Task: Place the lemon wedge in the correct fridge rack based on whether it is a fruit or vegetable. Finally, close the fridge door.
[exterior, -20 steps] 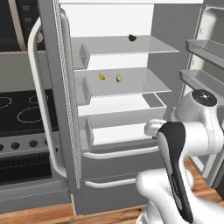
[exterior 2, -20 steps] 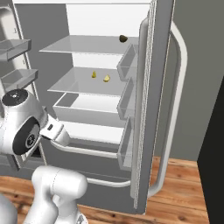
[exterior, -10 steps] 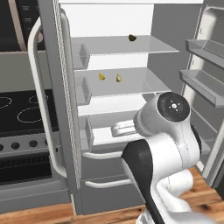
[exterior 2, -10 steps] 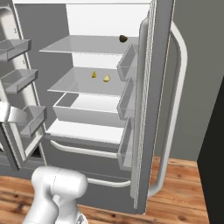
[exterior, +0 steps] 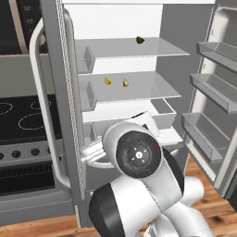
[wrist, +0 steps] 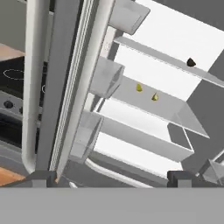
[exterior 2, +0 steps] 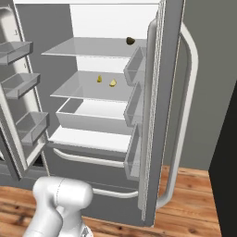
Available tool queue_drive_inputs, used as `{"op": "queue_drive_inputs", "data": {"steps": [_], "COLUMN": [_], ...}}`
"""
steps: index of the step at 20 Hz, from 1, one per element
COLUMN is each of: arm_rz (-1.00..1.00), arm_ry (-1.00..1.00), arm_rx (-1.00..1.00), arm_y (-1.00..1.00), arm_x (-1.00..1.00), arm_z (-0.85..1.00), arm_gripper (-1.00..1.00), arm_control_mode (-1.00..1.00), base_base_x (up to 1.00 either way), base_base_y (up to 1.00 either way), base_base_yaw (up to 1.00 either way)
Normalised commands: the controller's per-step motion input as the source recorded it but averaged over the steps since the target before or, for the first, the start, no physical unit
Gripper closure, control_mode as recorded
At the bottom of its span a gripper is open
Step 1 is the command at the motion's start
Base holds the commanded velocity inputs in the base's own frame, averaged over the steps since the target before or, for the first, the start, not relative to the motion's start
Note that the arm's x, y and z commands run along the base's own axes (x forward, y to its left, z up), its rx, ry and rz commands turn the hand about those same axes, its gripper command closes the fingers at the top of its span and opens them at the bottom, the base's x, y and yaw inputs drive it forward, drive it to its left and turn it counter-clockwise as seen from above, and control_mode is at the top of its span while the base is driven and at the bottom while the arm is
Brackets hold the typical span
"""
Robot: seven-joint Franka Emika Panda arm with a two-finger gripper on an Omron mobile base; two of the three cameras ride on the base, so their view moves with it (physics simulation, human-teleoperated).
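The lemon wedge (exterior: 107, 81) (exterior 2: 99, 78) (wrist: 139, 87), a tiny yellow piece, lies on the lower fridge rack (exterior: 139, 90) (exterior 2: 78, 88) (wrist: 175, 107). A second small yellowish bit (exterior: 125, 82) sits just right of it. Both halves of the fridge door stand wide open, the left one (exterior: 60, 92) (wrist: 65, 78) and the right one (exterior: 217, 92) (exterior 2: 162, 92). My gripper (wrist: 113, 178) is open and empty. It is low in front of the fridge, close to the left door's inner edge, well below and short of the wedge. The arm's round joint (exterior: 138, 155) covers the fridge's lower front.
A dark brown lump (exterior: 140, 40) (exterior 2: 130, 41) rests on the upper shelf. A white drawer (exterior: 162, 109) (exterior 2: 88, 113) sits under the lower rack. Clear bins (exterior: 208, 134) (exterior 2: 18, 83) line both doors. A stove (exterior: 18, 120) stands left of the fridge.
The arm has swung from the right across to the centre-left in front of the fridge. The gripper stays open. Nothing inside the fridge has moved.
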Motion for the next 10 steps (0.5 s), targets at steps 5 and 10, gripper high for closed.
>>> {"op": "queue_drive_inputs", "data": {"steps": [5, 10], "arm_rz": [0.16, 0.12], "arm_ry": [-0.06, 0.00], "arm_rx": [-0.20, -0.25], "arm_y": [0.91, 1.00], "arm_x": [0.05, 0.37], "arm_z": [-0.20, -0.52], "arm_gripper": [-1.00, -1.00], "arm_control_mode": [-1.00, -1.00], "base_base_x": [0.00, 0.00], "base_base_y": [0.00, 0.00], "base_base_yaw": [0.00, 0.00]}}
